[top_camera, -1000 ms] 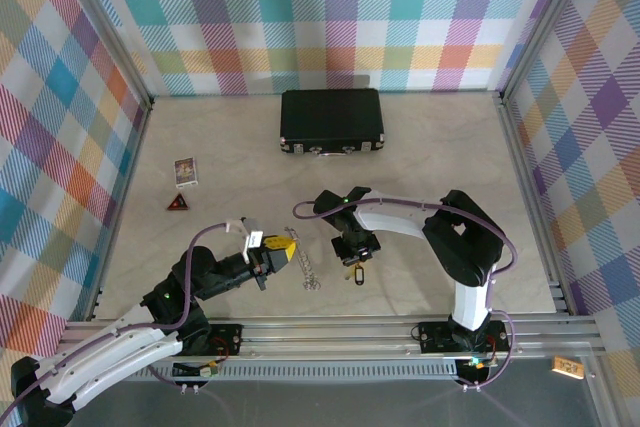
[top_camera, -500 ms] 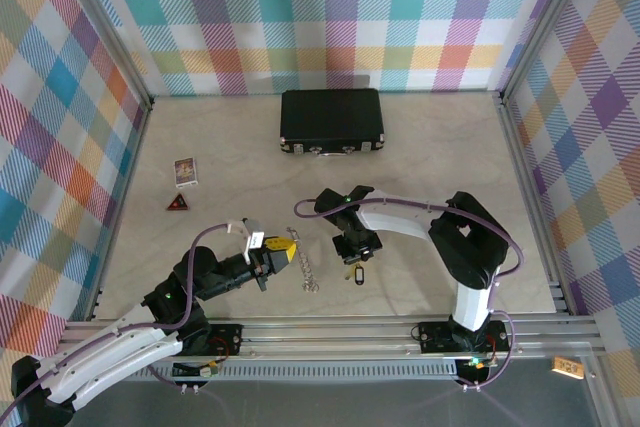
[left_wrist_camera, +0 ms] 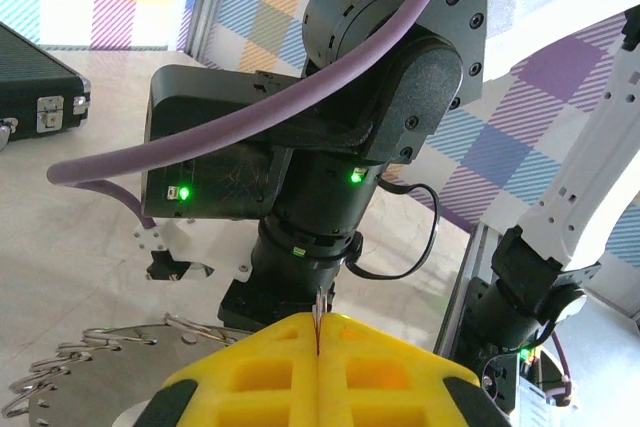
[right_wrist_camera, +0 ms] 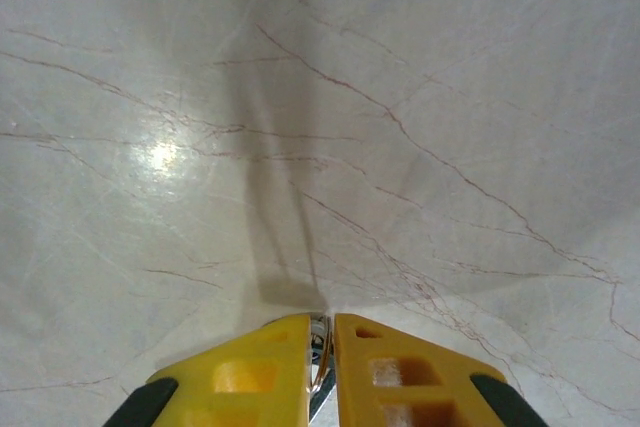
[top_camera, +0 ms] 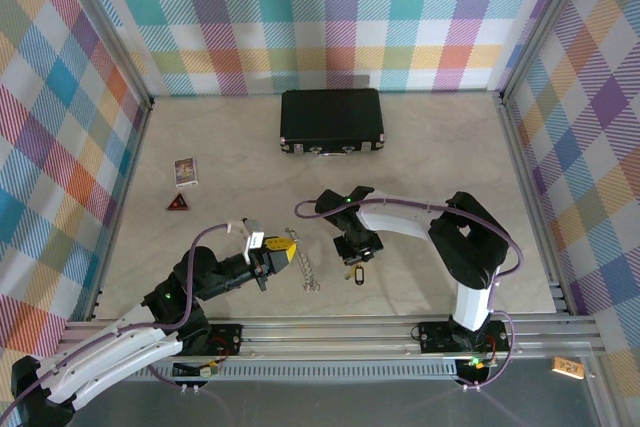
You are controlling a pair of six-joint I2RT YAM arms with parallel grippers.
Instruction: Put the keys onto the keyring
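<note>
The right claw (right_wrist_camera: 320,319) is about to close on a thin curved metal keyring (right_wrist_camera: 318,355) between its yellow pads, which its own wrist camera is making plain, low over the pale marbled table (right_wrist_camera: 420,97). The left claw (left_wrist_camera: 318,323) is sitting clenched with a metal sliver peeking between its pads. The overhead view is showing a round metal disc edged with rings, held up off the table by the left claw.

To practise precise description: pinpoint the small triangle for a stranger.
Find the black case by the back wall, then the small card near the left wall. Directly below the card in the top view lies the triangle: dark, red-edged, the only three-cornered thing.
</note>
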